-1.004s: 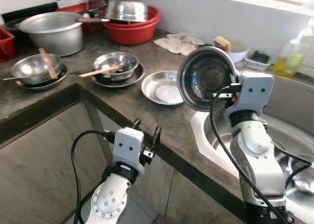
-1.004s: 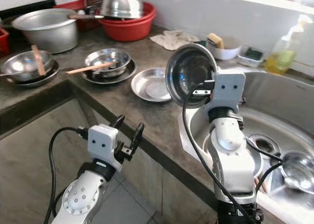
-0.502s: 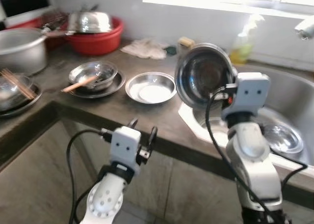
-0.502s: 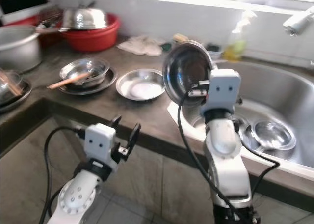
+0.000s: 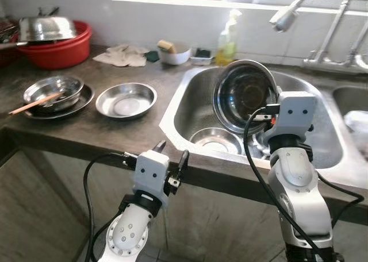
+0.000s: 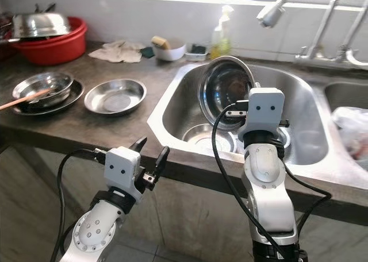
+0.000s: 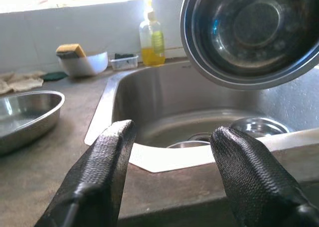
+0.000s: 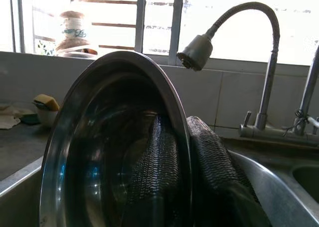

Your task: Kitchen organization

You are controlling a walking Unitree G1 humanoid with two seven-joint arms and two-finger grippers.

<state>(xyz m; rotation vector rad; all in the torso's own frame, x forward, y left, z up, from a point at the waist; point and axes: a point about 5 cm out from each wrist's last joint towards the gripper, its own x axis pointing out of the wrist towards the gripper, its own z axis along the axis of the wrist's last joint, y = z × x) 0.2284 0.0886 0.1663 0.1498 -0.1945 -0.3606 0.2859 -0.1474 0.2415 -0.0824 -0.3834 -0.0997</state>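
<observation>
our two arms are silver, built of rounded jointed segments. each ends in a white boxy wrist block with two small dark dots on its face. the left gripper and right gripper have long black textured fingers. black cables loop along both forearms. small screws ring the lower-left joint.

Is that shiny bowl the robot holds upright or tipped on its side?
Tipped on its side. The steel bowl stands on edge above the sink, hollow facing the camera, rim pinched by the right gripper.
</observation>
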